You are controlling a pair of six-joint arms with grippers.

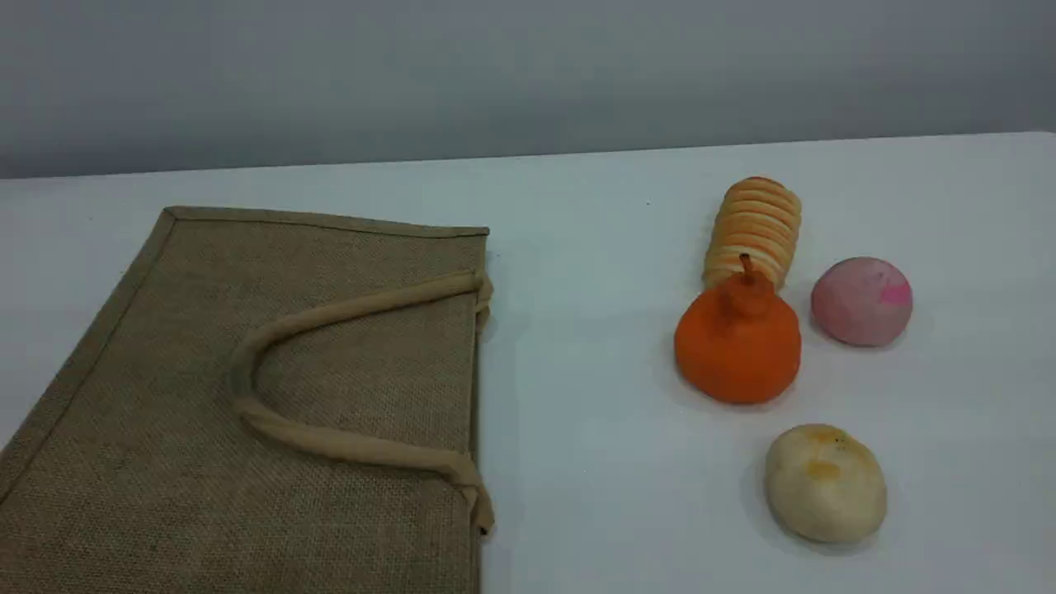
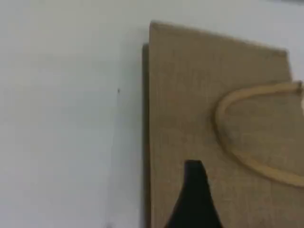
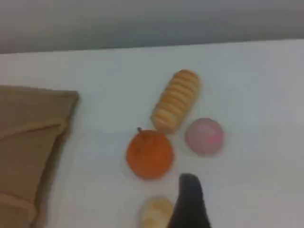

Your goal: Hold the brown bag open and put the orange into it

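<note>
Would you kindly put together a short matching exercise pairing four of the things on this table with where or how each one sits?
Things:
1. brown bag
2. orange
3. ridged bread roll
4. pale cream bun

Descriptions:
A. nearest the scene camera, in front of the other food items
B. lying flat on the table's left side
C. just behind the fruit with the stem
D. between the bag and the pink ball

Pairs: 1-B, 2-D, 3-C, 4-A

- My scene camera looks slantwise across the table (image 1: 577, 462) from close by.
- Both wrist cameras hover higher — each sees the brown bag (image 2: 199, 118) too.
</note>
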